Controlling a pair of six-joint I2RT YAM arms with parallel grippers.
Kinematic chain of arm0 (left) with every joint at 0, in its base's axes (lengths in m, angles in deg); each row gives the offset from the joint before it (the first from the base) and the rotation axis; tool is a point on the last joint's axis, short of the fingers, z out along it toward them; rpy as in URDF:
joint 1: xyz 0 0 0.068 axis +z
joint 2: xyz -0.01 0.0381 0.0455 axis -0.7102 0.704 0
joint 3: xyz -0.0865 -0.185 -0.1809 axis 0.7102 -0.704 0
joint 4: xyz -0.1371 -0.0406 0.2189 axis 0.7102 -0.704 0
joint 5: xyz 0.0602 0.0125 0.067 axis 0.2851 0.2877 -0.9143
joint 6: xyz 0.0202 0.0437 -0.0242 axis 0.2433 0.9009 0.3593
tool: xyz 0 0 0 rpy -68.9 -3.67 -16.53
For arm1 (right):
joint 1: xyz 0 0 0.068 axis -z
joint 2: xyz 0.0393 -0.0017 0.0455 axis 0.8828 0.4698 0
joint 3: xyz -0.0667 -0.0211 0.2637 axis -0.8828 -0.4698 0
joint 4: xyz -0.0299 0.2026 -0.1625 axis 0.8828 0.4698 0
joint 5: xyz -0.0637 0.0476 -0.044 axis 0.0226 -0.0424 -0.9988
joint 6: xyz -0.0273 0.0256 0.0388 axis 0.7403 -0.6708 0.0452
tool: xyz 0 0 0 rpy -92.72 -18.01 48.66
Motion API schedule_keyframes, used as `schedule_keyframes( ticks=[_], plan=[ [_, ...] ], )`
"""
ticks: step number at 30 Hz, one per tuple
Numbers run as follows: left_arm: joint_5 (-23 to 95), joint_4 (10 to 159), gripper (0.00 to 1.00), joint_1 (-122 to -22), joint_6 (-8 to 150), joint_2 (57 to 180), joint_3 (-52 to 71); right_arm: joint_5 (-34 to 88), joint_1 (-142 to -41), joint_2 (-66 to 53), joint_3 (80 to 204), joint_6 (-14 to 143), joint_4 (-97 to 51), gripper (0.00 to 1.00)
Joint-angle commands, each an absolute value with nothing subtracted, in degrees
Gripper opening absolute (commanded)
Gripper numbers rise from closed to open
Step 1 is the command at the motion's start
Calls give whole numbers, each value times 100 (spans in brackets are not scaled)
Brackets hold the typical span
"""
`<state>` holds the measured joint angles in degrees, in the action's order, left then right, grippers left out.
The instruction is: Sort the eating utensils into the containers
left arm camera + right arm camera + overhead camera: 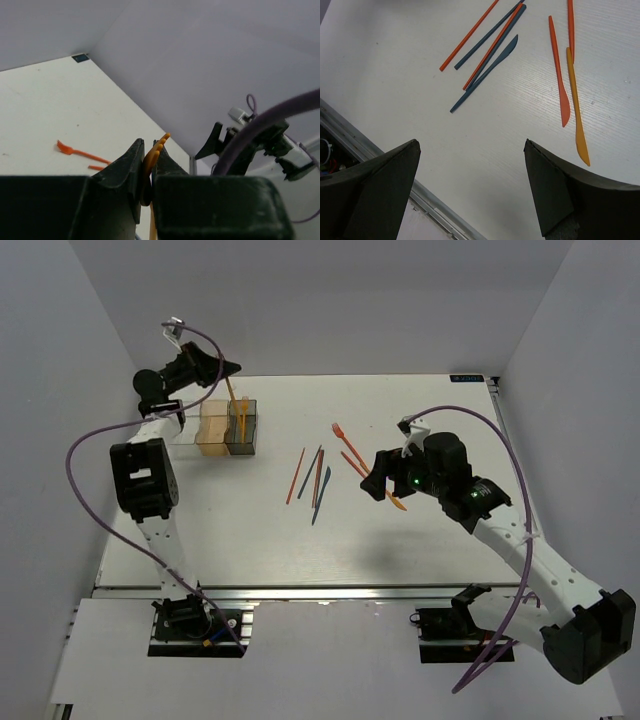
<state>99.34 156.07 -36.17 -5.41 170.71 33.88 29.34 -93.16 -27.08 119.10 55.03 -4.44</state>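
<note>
The top camera looks down on the whole table from above its near edge. The right wrist camera sits close over its middle. The left wrist camera looks shallowly across it. All three share its top.

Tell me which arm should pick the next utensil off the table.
Right. The right gripper hangs open near the loose utensils; the left gripper is shut on an orange fork at the containers.

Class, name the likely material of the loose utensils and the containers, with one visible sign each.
Utensils: probably plastic, smooth, thin, solid orange, red or blue throughout. Containers: seemingly translucent plastic; the walls look tinted yet see-through.
</note>
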Motion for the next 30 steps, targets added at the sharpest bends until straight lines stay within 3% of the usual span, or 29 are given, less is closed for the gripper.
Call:
schedule_keyframes(
  ticks=[1, 2, 3, 4, 5, 6, 11, 15, 18, 30],
  plan=[
    [9254, 14304, 0, -3664, 512, 15579, 2804, 2927, -9300, -2940, 11976, 5566, -610, 89],
    [8565, 10850, 0, -3655, 1487, 14740, 2514, 2901, -9300, -3002, 12003, 5566, -602, 89],
    [7992, 8875, 0, -3716, 2872, 14366, 2711, 2874, -9300, -3002, 12012, 5566, -584, 89],
    [7221, 7481, 0, -3882, 5148, 14075, 3018, 2857, -9300, -3089, 12029, 5558, -532, 89],
    [5751, 6484, 0, -4354, 5736, 13777, 3508, 2795, -9292, -3116, 12055, 5575, -523, 89],
    [5484, 5795, 0, -4445, 6021, 13704, 3557, 2769, -9292, -3177, 12073, 5584, -488, 89],
    [4271, 5157, 0, -4763, 7639, 13772, 3600, 2654, -9274, -3275, 12091, 5672, -373, 89],
    [2604, 3884, 0, -4833, 8211, 15175, 5300, 2496, -9274, -3257, 11994, 5698, -303, 89],
    [1741, 4099, 0, -5061, 8203, 15521, 5561, 2426, -9274, -3266, 11915, 5707, -303, 89],
    [2019, 4918, 0, -5132, 7580, 16480, 5491, 2426, -9274, -3037, 11871, 5733, -355, 89]
  ],
)
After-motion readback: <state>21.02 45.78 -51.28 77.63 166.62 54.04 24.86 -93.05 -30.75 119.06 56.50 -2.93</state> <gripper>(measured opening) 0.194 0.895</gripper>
